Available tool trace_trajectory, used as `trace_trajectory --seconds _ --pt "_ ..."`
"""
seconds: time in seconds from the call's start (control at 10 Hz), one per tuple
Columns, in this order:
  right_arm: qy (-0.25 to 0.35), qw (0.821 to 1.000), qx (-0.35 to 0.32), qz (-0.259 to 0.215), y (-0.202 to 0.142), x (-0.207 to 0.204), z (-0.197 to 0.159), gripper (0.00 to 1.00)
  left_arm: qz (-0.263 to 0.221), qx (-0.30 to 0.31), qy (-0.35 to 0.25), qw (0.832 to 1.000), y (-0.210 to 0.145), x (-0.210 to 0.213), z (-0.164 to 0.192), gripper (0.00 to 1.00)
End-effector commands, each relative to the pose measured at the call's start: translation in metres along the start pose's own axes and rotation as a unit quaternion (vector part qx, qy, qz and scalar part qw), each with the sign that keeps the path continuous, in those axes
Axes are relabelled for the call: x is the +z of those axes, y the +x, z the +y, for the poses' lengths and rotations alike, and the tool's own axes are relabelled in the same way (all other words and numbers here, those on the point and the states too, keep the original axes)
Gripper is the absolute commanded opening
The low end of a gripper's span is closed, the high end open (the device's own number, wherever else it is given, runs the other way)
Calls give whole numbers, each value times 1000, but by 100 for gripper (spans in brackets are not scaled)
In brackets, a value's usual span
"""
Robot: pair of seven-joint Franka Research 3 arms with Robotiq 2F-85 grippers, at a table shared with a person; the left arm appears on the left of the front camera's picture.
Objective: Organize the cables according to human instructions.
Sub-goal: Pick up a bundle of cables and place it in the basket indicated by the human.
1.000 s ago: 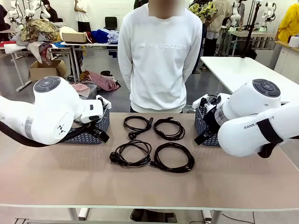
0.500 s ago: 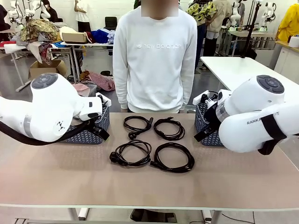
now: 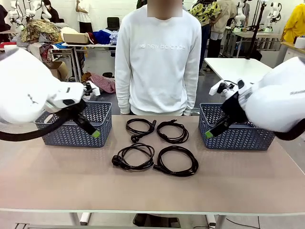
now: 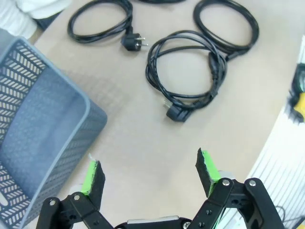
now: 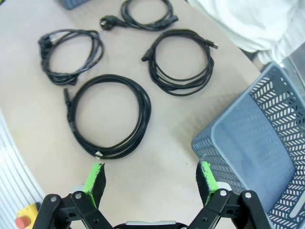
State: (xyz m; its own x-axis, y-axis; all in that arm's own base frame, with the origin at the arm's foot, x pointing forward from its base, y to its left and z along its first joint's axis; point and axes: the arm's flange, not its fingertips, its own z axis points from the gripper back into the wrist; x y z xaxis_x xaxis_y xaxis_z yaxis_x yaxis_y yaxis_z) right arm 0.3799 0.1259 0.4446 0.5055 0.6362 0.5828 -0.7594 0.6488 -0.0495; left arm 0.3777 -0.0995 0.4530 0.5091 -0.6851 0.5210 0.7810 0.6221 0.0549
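Fingers on both arms stand wide apart and hold nothing.

From the front, the left gripper [image 3: 90, 128] hangs before the left basket [image 3: 101, 114] and the right gripper [image 3: 213, 130] before the right basket [image 3: 248, 138]. The cables [image 3: 135, 156] lie as four coils in a two-by-two block on the table [image 3: 71, 181] between the baskets, none in either basket. The person [image 3: 157, 62] stands at the far edge with hands out of sight and gives no sign. I judge sorting not yet begun; the next move calls for an instruction, then a descent onto one coil.

Looking down the left wrist, the left basket's inside shows bare, which the front hides, and a coil with an angled plug [image 4: 175, 113] lies ahead of the green pads [image 4: 90, 175].

Looking down the right wrist, all four coils show apart from one another, the largest just beyond the fingers [image 5: 206, 177], the right basket beside it.
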Motion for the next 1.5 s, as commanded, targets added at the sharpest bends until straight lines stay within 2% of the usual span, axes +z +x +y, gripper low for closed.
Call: trace_trajectory --seconds 0.0,0.2,0.6,0.7,0.8,0.9,1.4 --pt "55 998 17 -27 -6 14 -27 100 -11 -21 -40 999 -8 14 21 100" --pt "88 995 21 -51 -12 26 -45 100 -24 -31 -65 997 -12 24 32 100" --pt "114 990 17 -78 -16 34 -65 100 -51 -35 -110 992 -16 39 45 100" --pt "112 990 16 -80 -17 35 -66 100 -59 -31 -111 992 -15 40 47 100" --pt "86 994 16 -71 -17 36 -62 100 -44 -29 -95 994 -15 39 37 100" --pt "108 991 6 -73 -18 40 -59 100 -44 -29 -95 994 -15 39 37 100" --pt "108 991 6 -73 -18 40 -59 100 -44 -29 -95 994 -15 39 37 100"
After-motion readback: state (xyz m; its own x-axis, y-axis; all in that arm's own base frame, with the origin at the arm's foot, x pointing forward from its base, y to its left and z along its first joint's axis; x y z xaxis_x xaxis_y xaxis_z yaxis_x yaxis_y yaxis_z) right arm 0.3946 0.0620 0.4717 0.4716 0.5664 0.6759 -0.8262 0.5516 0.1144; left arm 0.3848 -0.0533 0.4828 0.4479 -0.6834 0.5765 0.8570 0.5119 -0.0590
